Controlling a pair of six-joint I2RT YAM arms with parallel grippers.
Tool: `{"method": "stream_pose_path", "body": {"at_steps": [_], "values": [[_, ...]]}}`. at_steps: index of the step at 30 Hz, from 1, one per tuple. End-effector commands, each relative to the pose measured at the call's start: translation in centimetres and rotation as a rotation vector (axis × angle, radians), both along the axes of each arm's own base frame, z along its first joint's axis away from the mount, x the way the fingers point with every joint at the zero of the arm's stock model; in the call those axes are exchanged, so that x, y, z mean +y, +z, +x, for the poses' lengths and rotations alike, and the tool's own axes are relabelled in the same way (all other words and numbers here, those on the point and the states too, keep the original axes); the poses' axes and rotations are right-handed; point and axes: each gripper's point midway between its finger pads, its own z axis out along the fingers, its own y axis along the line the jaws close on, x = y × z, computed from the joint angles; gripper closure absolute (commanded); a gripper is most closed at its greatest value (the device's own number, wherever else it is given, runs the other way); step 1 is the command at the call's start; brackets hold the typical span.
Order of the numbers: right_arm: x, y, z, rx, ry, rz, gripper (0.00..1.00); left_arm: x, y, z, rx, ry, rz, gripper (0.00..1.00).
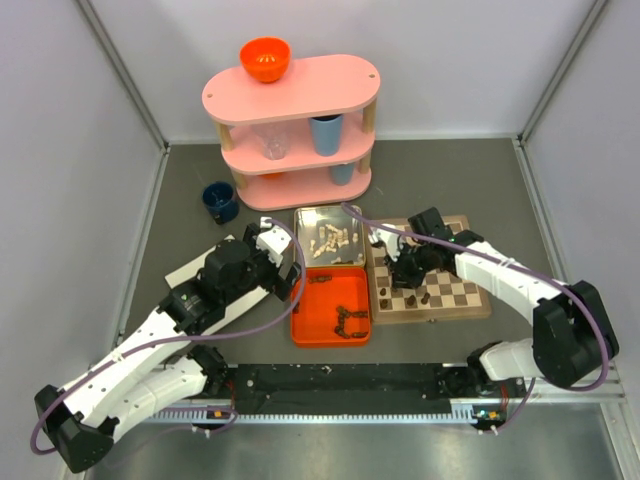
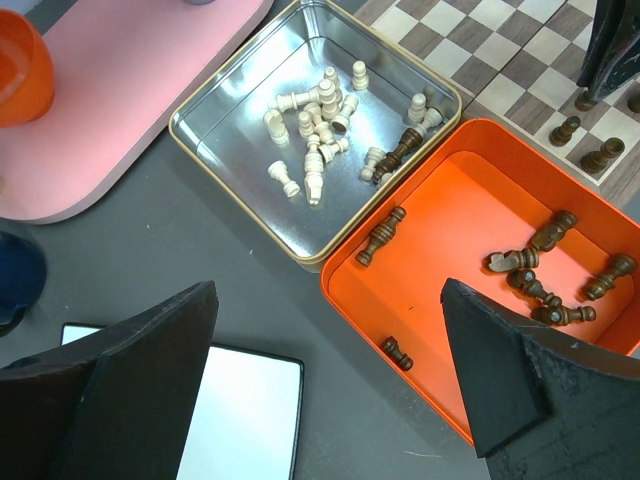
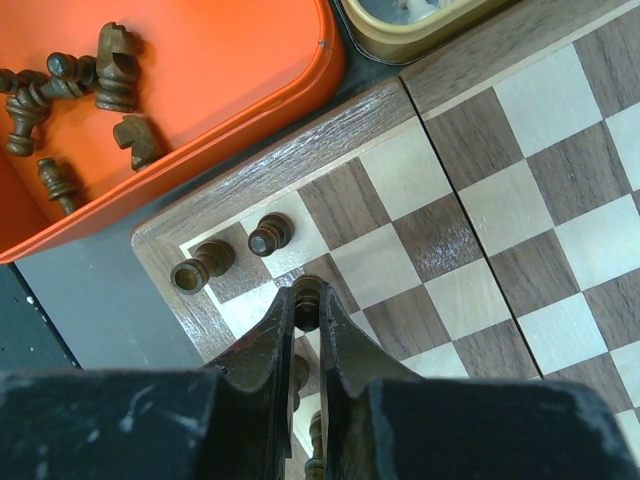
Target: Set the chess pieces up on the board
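Over the board (image 3: pixel 480 200), right jaws tight on dark piece (image 3: pixel 308 300)

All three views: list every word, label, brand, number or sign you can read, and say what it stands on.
No readable text anywhere.
The square silver metal tin, the orange plastic tray, the checkered wooden chessboard and the pink oval shelf carry no lettering.
The flat white card is blank.
Tiny coloured marks on the black front rail are too small to read.
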Motion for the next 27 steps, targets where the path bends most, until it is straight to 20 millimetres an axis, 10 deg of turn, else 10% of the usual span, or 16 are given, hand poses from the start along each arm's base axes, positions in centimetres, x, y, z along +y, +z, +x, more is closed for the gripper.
{"method": "stream_pose_path", "body": {"at_steps": [1,27], "values": [[0.52,-0.21,-0.09,-0.014,0.043,-0.004,0.93,-0.05,0.6,0.38,-0.032,0.003,-0.014,0.01],[0.06,-0.96,-0.61,0.0,0.085,-0.046,0.9,-0.18,0.56,0.28,-0.03,-0.005,-0.016,0.01]]}}
